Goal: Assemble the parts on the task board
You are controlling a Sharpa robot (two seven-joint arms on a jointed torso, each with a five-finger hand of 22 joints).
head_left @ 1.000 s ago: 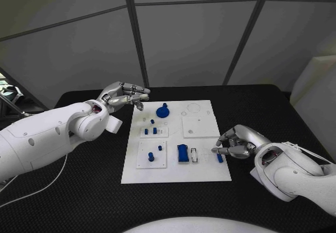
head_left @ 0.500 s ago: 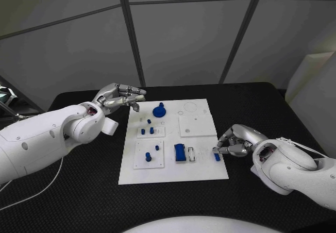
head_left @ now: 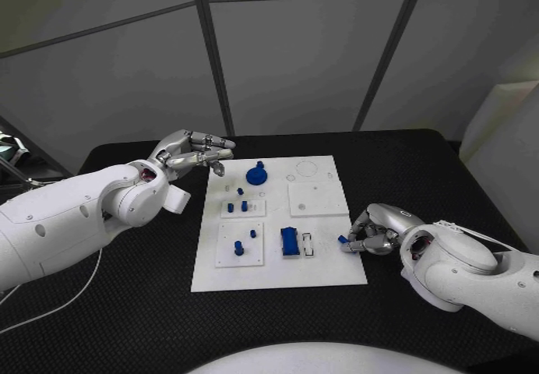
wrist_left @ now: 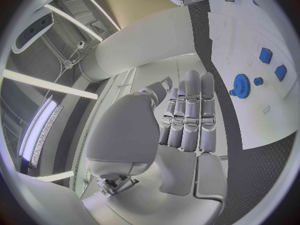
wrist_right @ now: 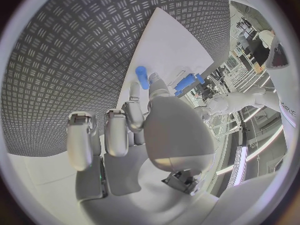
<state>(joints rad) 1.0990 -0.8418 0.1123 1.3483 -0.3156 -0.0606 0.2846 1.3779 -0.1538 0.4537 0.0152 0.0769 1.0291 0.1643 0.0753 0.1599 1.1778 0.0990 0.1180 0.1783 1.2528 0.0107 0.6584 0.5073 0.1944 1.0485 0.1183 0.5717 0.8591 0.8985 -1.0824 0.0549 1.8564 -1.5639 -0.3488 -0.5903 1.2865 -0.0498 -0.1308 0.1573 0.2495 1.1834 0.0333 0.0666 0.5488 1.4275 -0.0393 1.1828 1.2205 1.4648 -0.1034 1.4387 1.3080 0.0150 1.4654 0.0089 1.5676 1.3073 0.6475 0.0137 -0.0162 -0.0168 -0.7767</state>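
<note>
The white task board [head_left: 337,269] lies in the middle of the black table. On it are a blue gear [head_left: 257,177], several small blue pegs [head_left: 230,207] and a blue block [head_left: 290,241]. My right hand [head_left: 378,229] is at the board's right edge and pinches a small blue peg [head_left: 343,239] between thumb and fingertip. The right wrist view shows that peg [wrist_right: 142,77] at the fingertips, over the board's edge [wrist_right: 175,45]. My left hand [head_left: 197,152] hovers off the board's far left corner and holds nothing. In the left wrist view its fingers [wrist_left: 190,112] lie side by side, with the gear [wrist_left: 241,85] beyond them.
Three raised white plates [head_left: 318,199] sit on the board, and two hold pegs [head_left: 238,248]. Grey wall panels stand behind the table. Bare black table surface [head_left: 135,288] surrounds the board on all sides.
The camera has shifted slightly. My right hand has tilted the blue peg a little above the board near its right edge. The left hand has stayed in place.
</note>
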